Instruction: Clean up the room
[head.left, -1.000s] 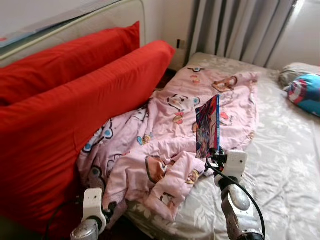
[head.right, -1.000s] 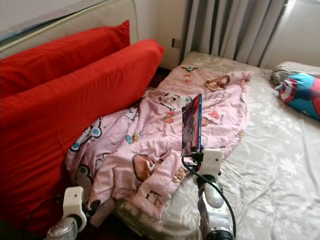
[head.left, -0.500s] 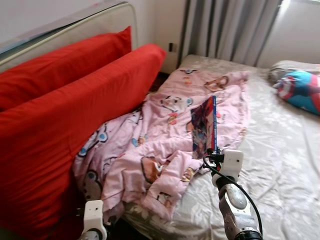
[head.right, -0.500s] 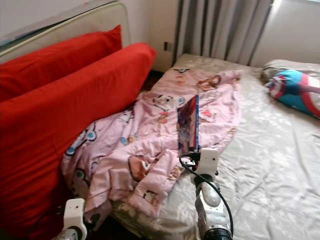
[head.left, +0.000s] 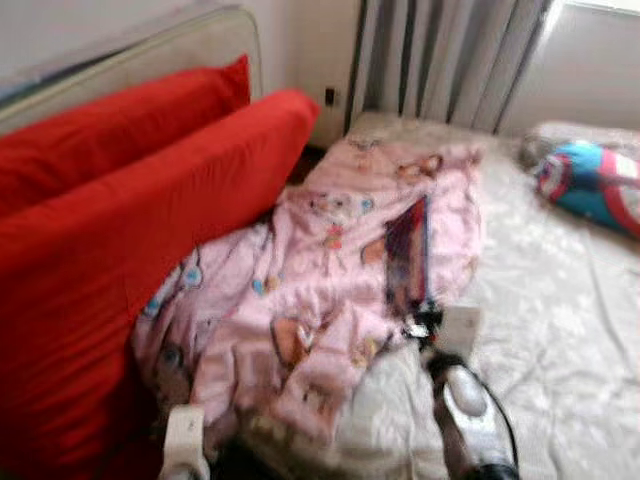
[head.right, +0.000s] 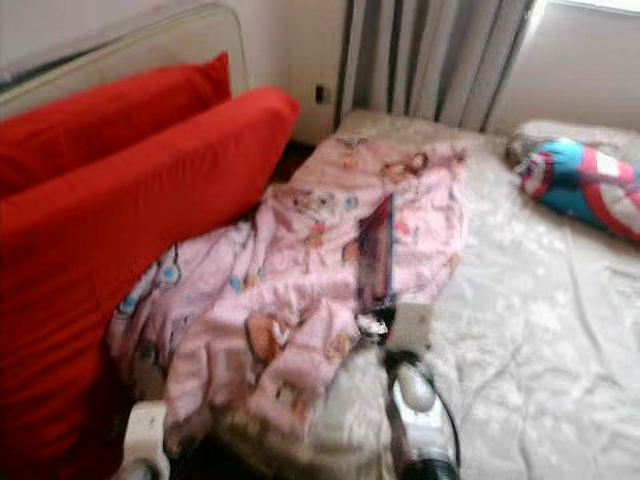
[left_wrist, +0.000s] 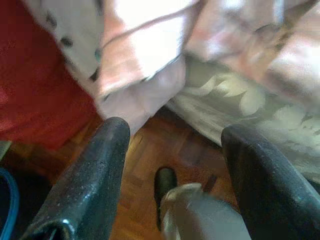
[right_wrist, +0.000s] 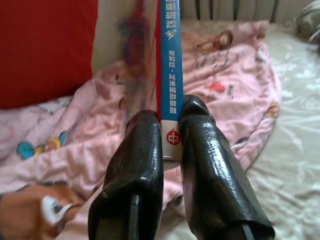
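Right end effector (right_wrist: 170, 145) clamps book (right_wrist: 167, 65) upright, frame centre, over pink blanket (head.left: 330, 290). Left end effector (left_wrist: 175, 165) open, idle. Keep grip firm w/ book vertical.

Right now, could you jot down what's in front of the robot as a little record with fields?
Place: bed with pale floral sheet
On bed: rumpled pink cartoon-print blanket; blue, red and white cushion
Beside bed: two big red pillows
Right pincer: shut on thin blue-spined book, held upright over the blanket
Left pincer: open, low by the bed's edge above wooden floor
Background: grey curtains
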